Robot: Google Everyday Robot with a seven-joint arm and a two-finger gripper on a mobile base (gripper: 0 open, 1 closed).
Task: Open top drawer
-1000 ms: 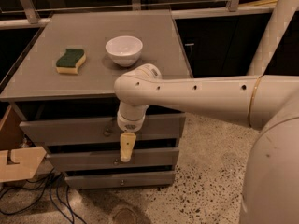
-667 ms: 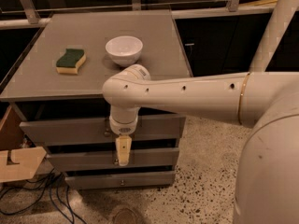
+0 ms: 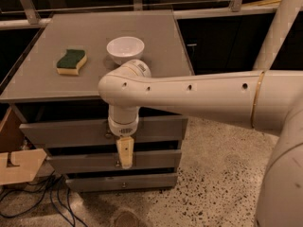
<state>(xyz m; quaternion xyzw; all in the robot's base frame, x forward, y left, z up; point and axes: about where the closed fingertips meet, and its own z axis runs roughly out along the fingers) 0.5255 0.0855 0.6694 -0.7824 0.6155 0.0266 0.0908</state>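
Gripper [image 3: 125, 154] is hanging straight down off the arm [image 3: 199, 96], in front of the drawer stack. Fingers [image 3: 125, 148] are showing as one pale strip w/ no gap, but I'm reading them as open, pinching nothing.

Top drawer [image 3: 156, 129] is sitting shut. Its front is running behind and above the fingertips, w/ the wrist covering the centre of the panel. The small dark bump up and left of the fingers is prob. the knob [image 3: 108, 135], but it's partly hidden and I'm not certain. Fingertips are overlapping the middle drawer [image 3: 156, 159], i.e. too low for the target. My judgement: the wrist is pointing down to approach the front face, and the fingers are needing to come up and left before any pull.

Room: the drawer is needing clear travel toward me. The floor [image 3: 213, 174] right of the fingers is looking open. Cardboard [image 3: 19, 167] and cables [image 3: 52, 197] are lying well left and below, near the stack's left corner but not across the pull path as far as I'm seeing.

Up beyond the fingers, the counter [image 3: 94, 82] edge is overhanging the drawer front, so there's a knock risk if I'm lifting too high. The sponge [image 3: 71, 62] and bowl [image 3: 125, 48] are sitting back from that edge.
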